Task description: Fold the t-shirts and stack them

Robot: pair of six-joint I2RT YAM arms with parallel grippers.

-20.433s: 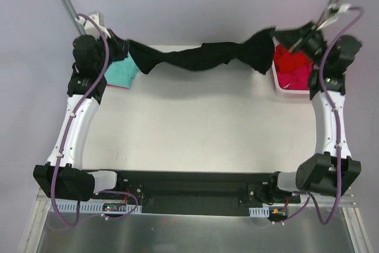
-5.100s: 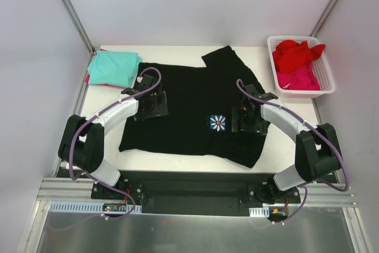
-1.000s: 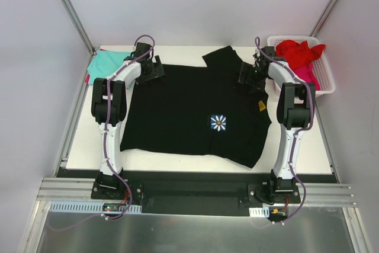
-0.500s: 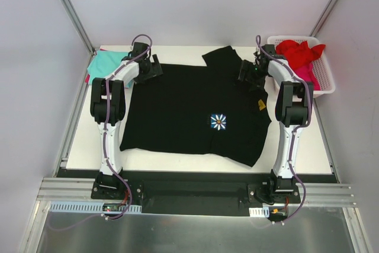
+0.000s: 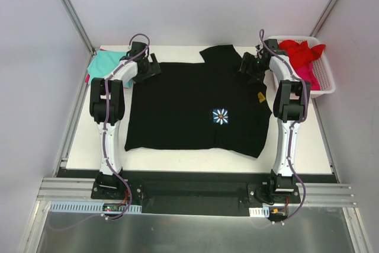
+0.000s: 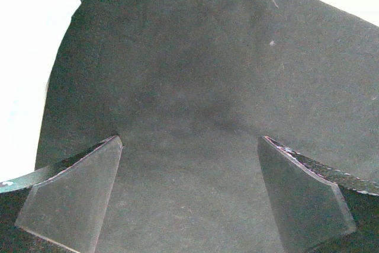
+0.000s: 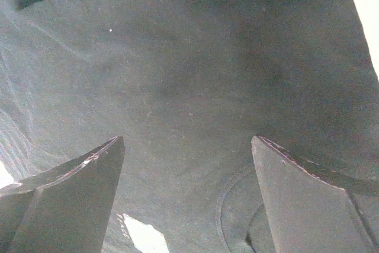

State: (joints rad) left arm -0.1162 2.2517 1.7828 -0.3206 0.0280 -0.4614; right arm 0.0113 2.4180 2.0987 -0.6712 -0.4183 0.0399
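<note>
The black t-shirt (image 5: 189, 108) lies spread flat on the white table (image 5: 296, 140), its flower print (image 5: 221, 116) facing up. My left gripper (image 5: 149, 68) (image 6: 188, 138) stands open over the far corner of the shirt's bottom hem, with only black cloth (image 6: 195, 75) between its fingers. At the far right shoulder my right gripper (image 5: 249, 67) (image 7: 187, 138) is open too, above black cloth (image 7: 189, 69) with a collar seam and a white label (image 7: 142, 235). A folded teal t-shirt (image 5: 108, 64) lies at the far left corner. Red (image 5: 299, 51) and pink (image 5: 308, 76) t-shirts fill the basket.
The white slotted basket (image 5: 329, 85) stands at the far right corner, right beside my right arm. A sleeve (image 5: 219, 54) of the black shirt reaches to the table's far edge. Metal frame posts rise at both far corners.
Both grippers have moved a little toward the far edge and the black shirt has slid with them. Its near side now lies straighter. The right jaws opened slightly wider.
</note>
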